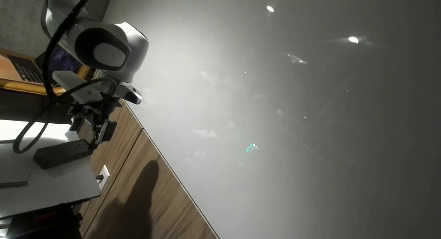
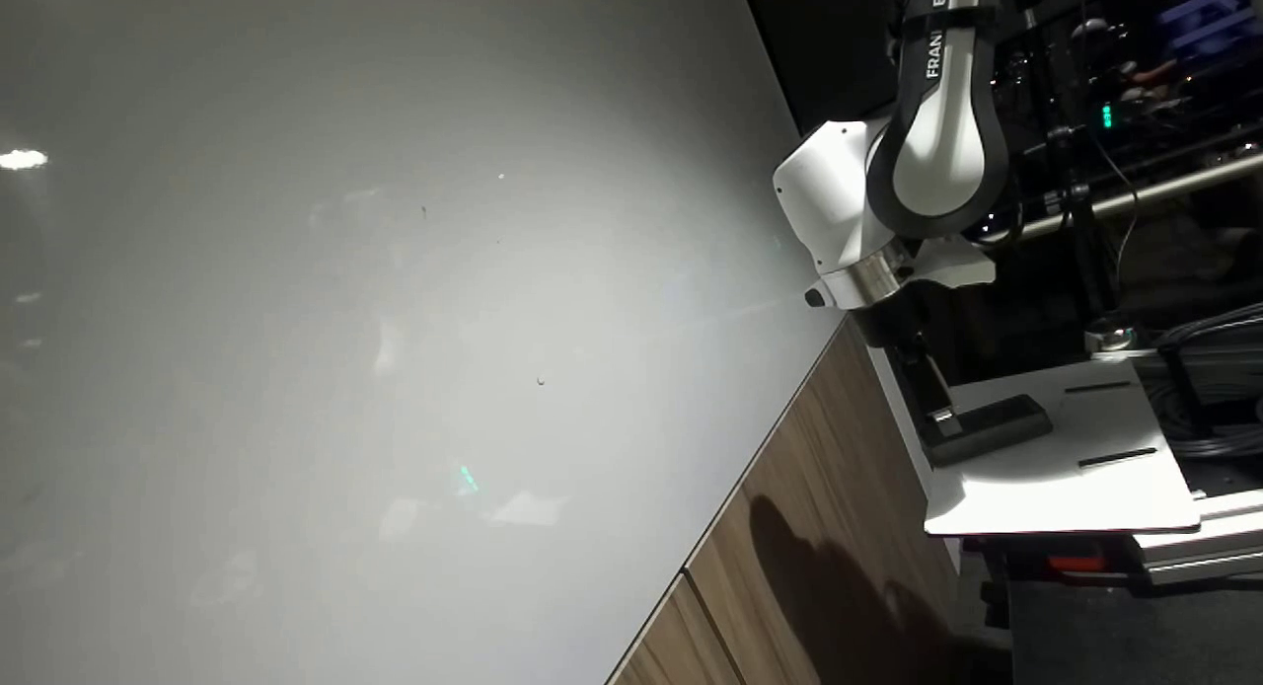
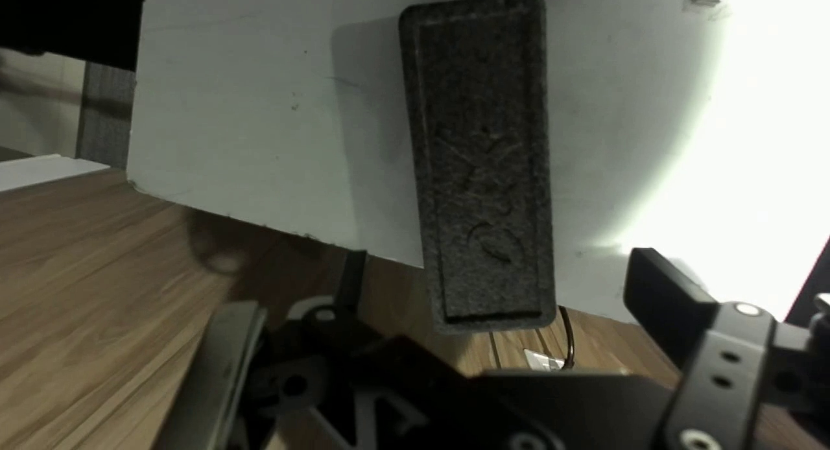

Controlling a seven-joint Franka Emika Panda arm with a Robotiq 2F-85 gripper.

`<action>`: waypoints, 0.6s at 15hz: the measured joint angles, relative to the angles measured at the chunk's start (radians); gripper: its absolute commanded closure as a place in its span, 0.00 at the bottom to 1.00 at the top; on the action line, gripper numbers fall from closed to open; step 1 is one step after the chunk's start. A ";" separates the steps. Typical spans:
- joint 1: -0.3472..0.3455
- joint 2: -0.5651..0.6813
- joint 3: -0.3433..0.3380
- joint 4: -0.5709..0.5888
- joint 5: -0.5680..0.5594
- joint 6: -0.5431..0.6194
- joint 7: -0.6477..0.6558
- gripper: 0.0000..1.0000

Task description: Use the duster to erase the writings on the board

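The duster [image 3: 480, 165], a dark grey felt-like block, lies on a small white table top, one end jutting past its edge. In both exterior views, the duster [image 1: 63, 153] [image 2: 997, 428] is beside the fingertips of my gripper [image 1: 92, 132] [image 2: 932, 404]. Seen from the wrist, my gripper [image 3: 499, 281] is open, its fingers [image 3: 668, 301] wide apart on either side of the duster's overhanging end, with gaps at both sides. How far above it they stand I cannot tell. The board [image 1: 275, 184] [image 2: 296, 418] is a glossy pale panel with reflections and tiny specks. The writings are out of view.
The white table top [image 1: 62, 187] [image 2: 1056, 488] carries the duster. Below the board runs a wood-grain panel [image 1: 165, 197] with a socket [image 1: 104, 177] and plug. An open laptop [image 1: 24, 68] sits behind the arm. A black cable [image 1: 29, 128] loops beside the gripper.
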 measured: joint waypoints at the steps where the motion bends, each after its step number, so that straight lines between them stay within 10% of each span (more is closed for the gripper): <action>1: 0.000 0.002 0.000 0.000 0.000 0.002 -0.011 0.00; 7: -0.010 0.040 -0.008 0.000 -0.001 0.028 -0.067 0.00; 9: -0.013 0.060 -0.013 0.000 -0.005 0.041 -0.077 0.26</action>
